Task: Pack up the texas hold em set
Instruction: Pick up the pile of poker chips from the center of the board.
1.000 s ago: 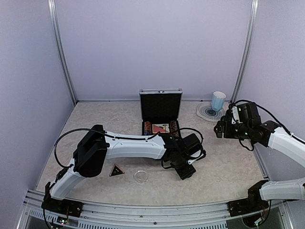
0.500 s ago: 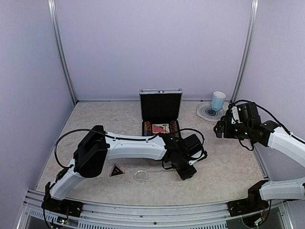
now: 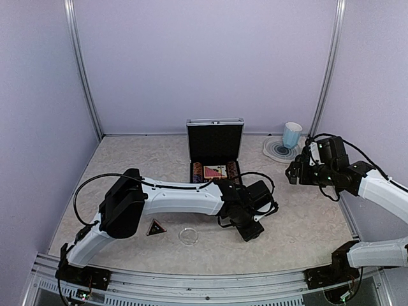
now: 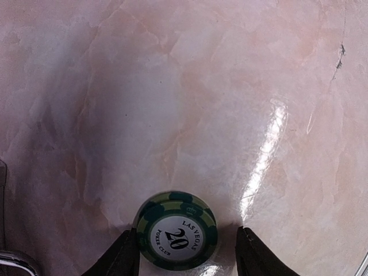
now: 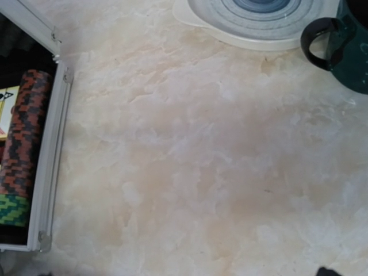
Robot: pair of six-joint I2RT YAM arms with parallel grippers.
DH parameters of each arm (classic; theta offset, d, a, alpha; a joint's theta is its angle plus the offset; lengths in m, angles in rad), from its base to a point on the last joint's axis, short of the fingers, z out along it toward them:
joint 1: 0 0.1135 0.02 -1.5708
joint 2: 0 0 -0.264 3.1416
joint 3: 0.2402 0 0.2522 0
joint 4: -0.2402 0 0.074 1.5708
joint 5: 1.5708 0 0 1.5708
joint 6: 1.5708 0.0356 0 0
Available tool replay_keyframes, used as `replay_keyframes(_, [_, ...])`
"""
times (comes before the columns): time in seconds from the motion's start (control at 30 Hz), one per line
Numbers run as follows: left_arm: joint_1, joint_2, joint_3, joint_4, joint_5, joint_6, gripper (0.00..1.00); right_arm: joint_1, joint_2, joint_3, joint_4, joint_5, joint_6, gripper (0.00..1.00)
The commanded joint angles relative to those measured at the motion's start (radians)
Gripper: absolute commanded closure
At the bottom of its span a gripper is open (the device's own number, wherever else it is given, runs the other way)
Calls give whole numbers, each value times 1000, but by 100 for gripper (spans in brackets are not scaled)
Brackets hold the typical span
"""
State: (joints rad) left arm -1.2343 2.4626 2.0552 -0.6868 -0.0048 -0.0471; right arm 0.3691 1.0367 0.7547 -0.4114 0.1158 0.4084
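Clear disc (image 3: 188, 236): is lying flat on the table (image 3: 306, 217) nearest the arm bases, on its own.
Black triangle (image 3: 155, 227): is lying flat just left of the clear disc, apart from it.
Left gripper (image 3: 248, 228): is reaching across to right of centre and pointing down at the table, its jaws standing apart around a green chip stack (image 4: 176, 233). One of its fingers (image 4: 118, 261) is sitting against the stack's edge while a gap is showing on the other side, so nothing is being squeezed.
Green chip stack: is resting on the table outside the case, its "20" face turned up.
Case (image 3: 215, 140): is standing open at mid-table beyond the left gripper, lid upright, with chip rows (image 5: 23, 132) and a card deck (image 3: 213, 171) sitting in its black-lined base.
Right gripper (image 3: 292, 172): is hovering to the right of the case with its jaws spread wide and nothing between them.
Dark mug (image 5: 345, 52): is standing just beside the coaster.
Coaster (image 3: 280, 150): is lying in the far right corner.
Light-blue mug (image 3: 292, 134): is standing at the coaster's far edge.
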Motion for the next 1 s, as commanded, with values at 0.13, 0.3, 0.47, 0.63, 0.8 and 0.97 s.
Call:
replay_keyframes(0.13, [-17, 71, 12, 11, 8, -8, 44, -15, -11, 6, 17, -2, -10, 1])
replay_keyframes(0.3, [-19, 76, 6, 16, -28, -8, 50, -15, -17, 2, 18, -2, -10, 1])
replay_keyframes(0.47, [-22, 77, -11, 21, -45, -7, 61, -15, -26, -6, 23, -4, -11, 1])
replay_keyframes(0.63, [-22, 65, -38, 23, -49, -7, 60, -15, -27, -9, 25, -16, -7, 1])
replay_keyframes(0.8, [-26, 43, -67, 21, -66, 0, 42, -15, -27, -14, 29, -26, -5, 1])
replay_keyframes(0.97, [-35, 46, -69, 7, -99, 11, 42, -15, -25, -8, 26, -28, -12, 1])
